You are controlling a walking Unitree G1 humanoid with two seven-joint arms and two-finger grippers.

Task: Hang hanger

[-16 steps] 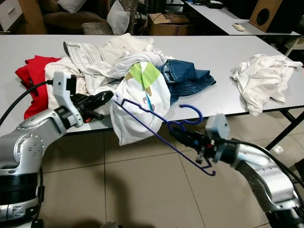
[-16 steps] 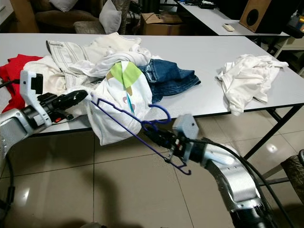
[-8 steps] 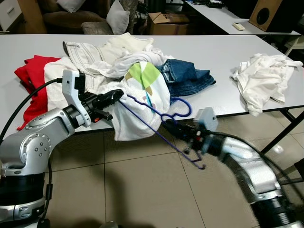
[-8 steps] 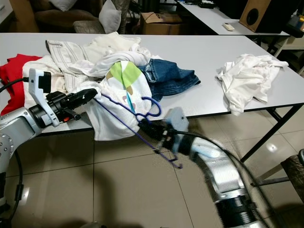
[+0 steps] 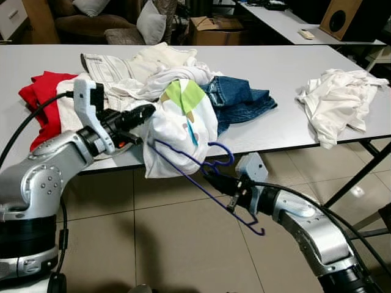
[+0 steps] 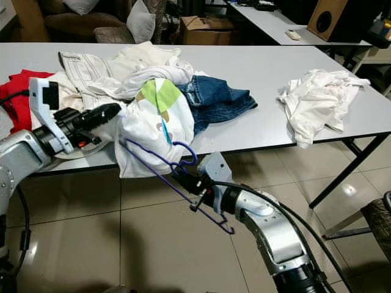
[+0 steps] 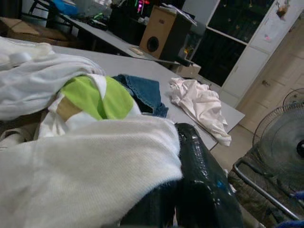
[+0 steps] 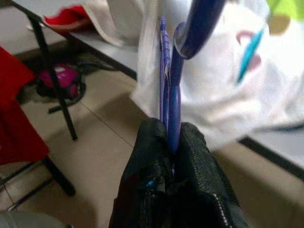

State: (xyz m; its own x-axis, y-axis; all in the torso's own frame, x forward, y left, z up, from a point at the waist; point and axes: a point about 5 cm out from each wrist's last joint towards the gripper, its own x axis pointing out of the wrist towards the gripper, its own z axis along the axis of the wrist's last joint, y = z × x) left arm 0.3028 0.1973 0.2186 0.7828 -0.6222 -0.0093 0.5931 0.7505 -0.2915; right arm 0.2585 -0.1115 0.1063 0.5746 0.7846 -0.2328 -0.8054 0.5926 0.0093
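Dressing step under way. Right end effector (image 5: 227, 183) is clamped on the purple hanger (image 5: 201, 177) just below the white T-shirt (image 5: 180, 125), whose hem the left end effector (image 5: 143, 113) pinches at the worktop (image 5: 293, 67) edge. Next, judged: thread a hanger arm into the shirt.

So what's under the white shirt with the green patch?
Beneath the white shirt lie the table edge and the blue jeans. The purple hanger hangs below. Anything deeper is covered.
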